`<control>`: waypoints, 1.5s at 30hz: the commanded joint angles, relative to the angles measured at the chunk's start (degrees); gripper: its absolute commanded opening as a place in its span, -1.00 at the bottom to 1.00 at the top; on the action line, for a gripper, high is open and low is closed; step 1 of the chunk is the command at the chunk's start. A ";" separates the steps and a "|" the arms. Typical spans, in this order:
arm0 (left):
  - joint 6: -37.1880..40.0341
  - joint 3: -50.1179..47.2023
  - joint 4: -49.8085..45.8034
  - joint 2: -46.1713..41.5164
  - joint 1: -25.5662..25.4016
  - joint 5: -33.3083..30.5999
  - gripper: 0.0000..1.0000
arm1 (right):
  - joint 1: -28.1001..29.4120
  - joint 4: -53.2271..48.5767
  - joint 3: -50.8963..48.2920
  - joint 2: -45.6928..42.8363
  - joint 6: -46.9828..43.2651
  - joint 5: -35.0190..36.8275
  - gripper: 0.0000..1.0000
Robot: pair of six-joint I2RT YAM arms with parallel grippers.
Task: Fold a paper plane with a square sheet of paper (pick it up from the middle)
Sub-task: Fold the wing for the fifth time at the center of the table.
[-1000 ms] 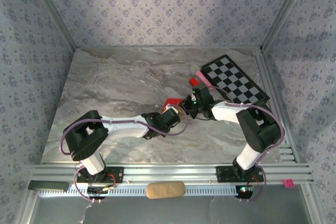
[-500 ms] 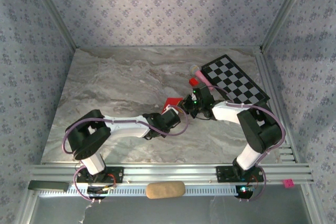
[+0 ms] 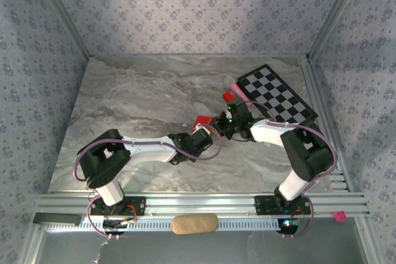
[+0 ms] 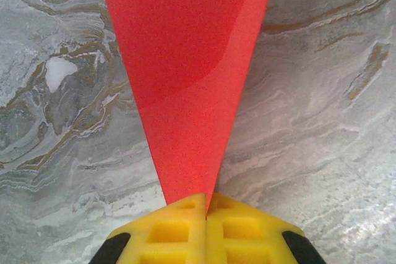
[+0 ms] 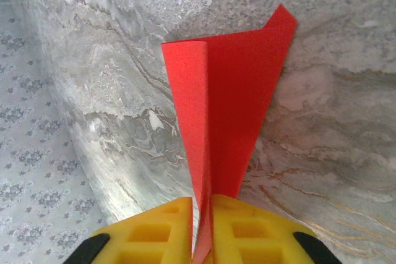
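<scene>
The red paper (image 3: 201,121) is folded into a narrow pointed shape and is held just above the marble table (image 3: 136,103), near the middle. My left gripper (image 3: 207,129) comes at it from the left. In the left wrist view its yellow fingers (image 4: 167,230) are shut on the paper's narrow tip (image 4: 185,78), my left gripper (image 4: 206,199) pinching it tight. My right gripper (image 3: 218,123) meets it from the right. In the right wrist view the folded paper (image 5: 229,103) runs between the pads of my right gripper (image 5: 202,201), lying against the right pad (image 5: 247,227), with a thin gap at the left pad.
A black-and-white checkerboard (image 3: 276,94) lies at the back right. A small red block (image 3: 230,96) and a pale round object (image 3: 230,81) sit by its left corner. A tan oblong (image 3: 195,223) rests on the front rail. Patterned walls close in three sides.
The right gripper's jaws have parted a little around the paper. The left gripper's jaws have closed tighter on the tip. Both arms have barely moved.
</scene>
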 commanded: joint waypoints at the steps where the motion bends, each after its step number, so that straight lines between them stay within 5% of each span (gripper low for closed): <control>1: -1.33 0.79 0.65 0.24 0.24 3.26 -0.97 | -0.92 -5.78 0.60 -2.59 -3.56 2.06 -0.55; 7: -2.06 1.38 1.05 1.02 2.48 10.01 -1.00 | -3.34 -11.41 -0.57 -7.13 -7.87 4.32 -0.18; 17: -4.15 1.31 2.93 1.47 6.92 21.63 -1.00 | -5.15 -19.40 -0.81 -11.96 -13.12 6.17 -0.13; 26: -6.40 1.76 5.66 2.81 11.48 35.60 -1.00 | -2.40 -15.86 -2.18 -13.72 -18.86 8.72 -0.39; 45: -12.41 0.96 14.11 8.85 19.08 57.54 -1.00 | 0.89 -0.10 -6.51 -7.39 -19.45 -3.29 -0.87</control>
